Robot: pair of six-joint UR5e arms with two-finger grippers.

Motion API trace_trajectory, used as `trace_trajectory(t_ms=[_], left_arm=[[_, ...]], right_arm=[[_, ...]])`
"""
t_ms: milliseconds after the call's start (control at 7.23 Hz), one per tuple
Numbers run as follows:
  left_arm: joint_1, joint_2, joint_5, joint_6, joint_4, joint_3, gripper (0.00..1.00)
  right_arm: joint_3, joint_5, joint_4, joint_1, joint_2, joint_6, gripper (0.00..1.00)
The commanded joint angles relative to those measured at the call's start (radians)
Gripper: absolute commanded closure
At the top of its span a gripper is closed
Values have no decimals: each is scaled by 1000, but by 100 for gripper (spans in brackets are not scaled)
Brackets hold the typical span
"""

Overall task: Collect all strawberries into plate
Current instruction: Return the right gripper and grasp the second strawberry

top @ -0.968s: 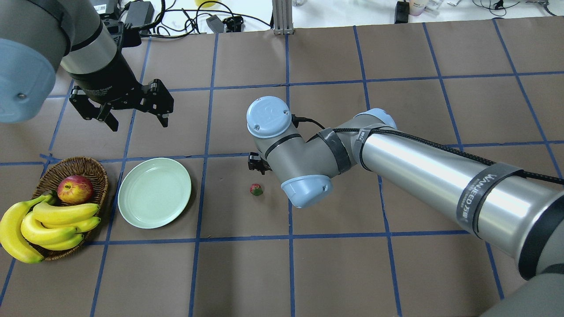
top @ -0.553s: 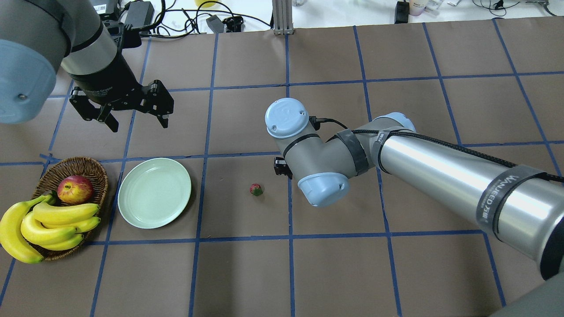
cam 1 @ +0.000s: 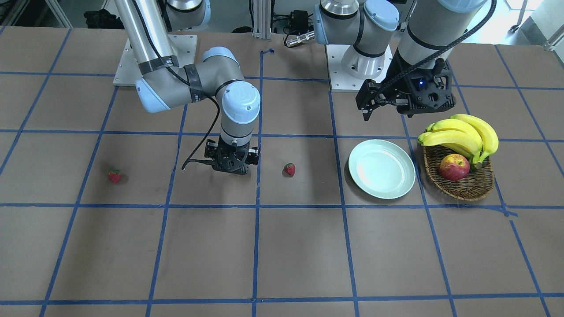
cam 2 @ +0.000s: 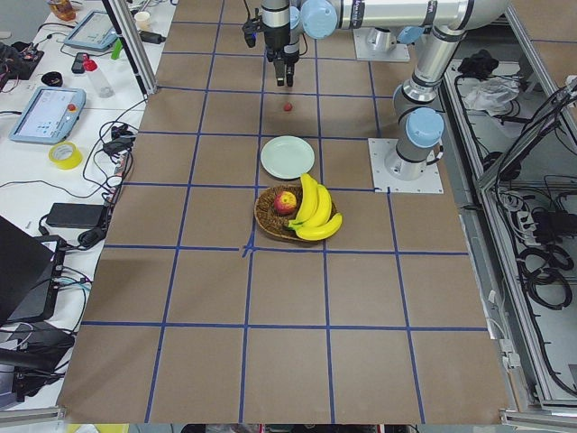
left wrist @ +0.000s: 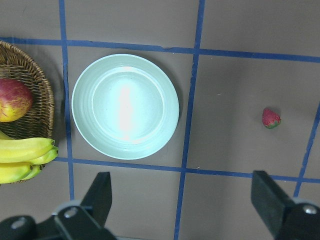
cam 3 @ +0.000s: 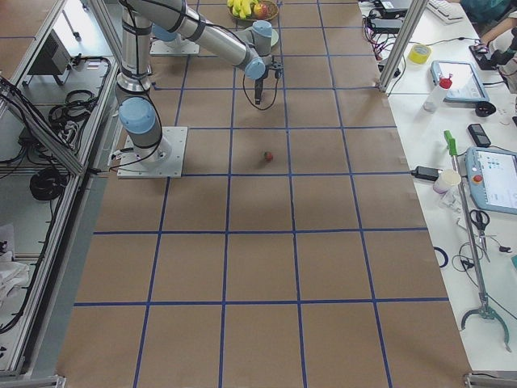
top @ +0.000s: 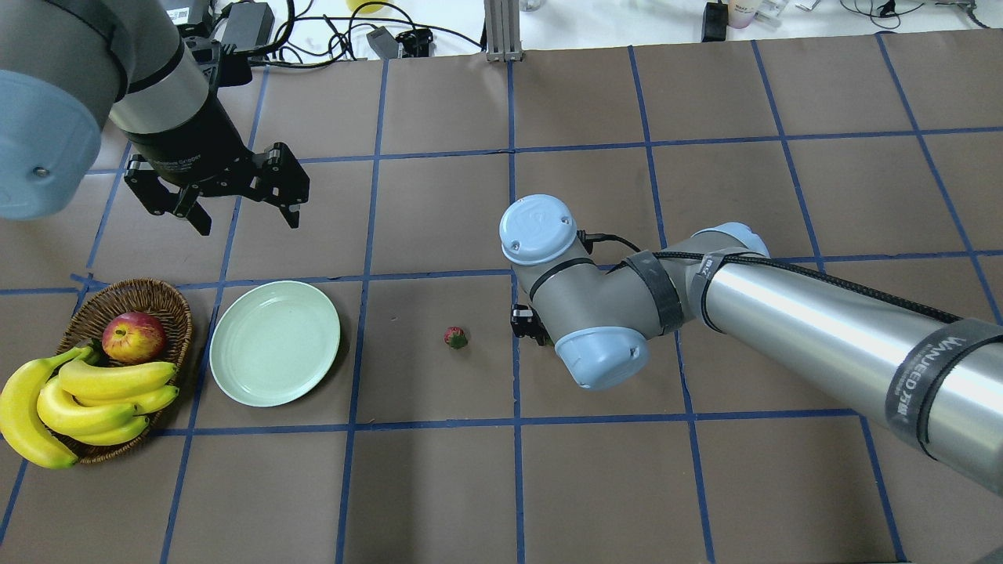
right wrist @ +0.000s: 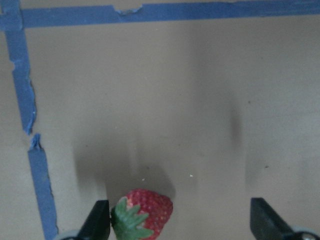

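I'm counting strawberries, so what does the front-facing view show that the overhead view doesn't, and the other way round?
Only front-facing: an outlying strawberry, far from the plate. Only overhead: a black power brick beyond the table. Both: the middle strawberry, the plate, and the basket with apple and bananas.

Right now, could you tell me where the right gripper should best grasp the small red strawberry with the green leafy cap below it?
Grip the small red strawberry across its red body, coming straight down: it lies on its side, cap sideways. It sits off-centre under the open right gripper, so centre first.
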Motion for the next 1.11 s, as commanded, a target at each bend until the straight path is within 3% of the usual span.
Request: trace_trajectory(t_ms=[0, 415, 691, 830, 968], left_arm=[[0, 0, 0, 1, 0, 0, 0], [0, -2, 0, 1, 0, 0, 0], [0, -2, 0, 1, 0, 0, 0], [0, -2, 0, 1, -2, 0, 0], [0, -2, 0, 8, -2, 0, 0]], right_arm=[[4, 47, -10, 0, -1, -3, 49], [-13, 47, -25, 0, -4, -4, 95], [-54, 65, -21, 13, -17, 75, 100], [-79, 176, -27, 30, -16, 188, 100], [-109, 228, -25, 56, -11, 224, 100]])
